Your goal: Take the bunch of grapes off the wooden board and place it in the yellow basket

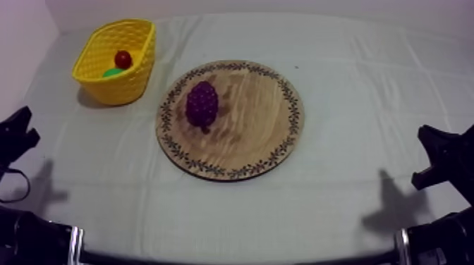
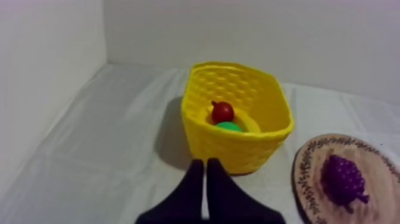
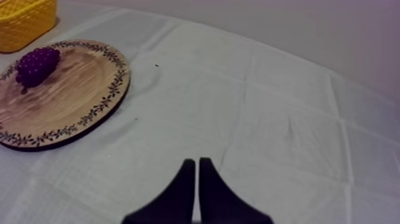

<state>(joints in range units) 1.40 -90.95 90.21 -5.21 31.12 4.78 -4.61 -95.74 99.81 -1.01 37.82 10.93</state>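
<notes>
On the round wooden board (image 1: pixel 261 120): bunch of grapes (image 1: pixel 202 104). Yellow basket (image 1: pixel 106 90) nearby: small red fruit (image 1: pixel 123 59), green item (image 1: pixel 111 72). Left pincer (image 2: pixel 205 162), right pincer (image 3: pixel 196 161): fingers pressed together, holding nothing.

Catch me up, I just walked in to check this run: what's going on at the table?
Nothing is being handled yet. The left end effector and the right end effector are both shut on nothing, each at its own side of the table. The bunch of grapes lies untouched on the wooden board. The yellow basket beside the board holds a small red fruit and a green item.
</notes>
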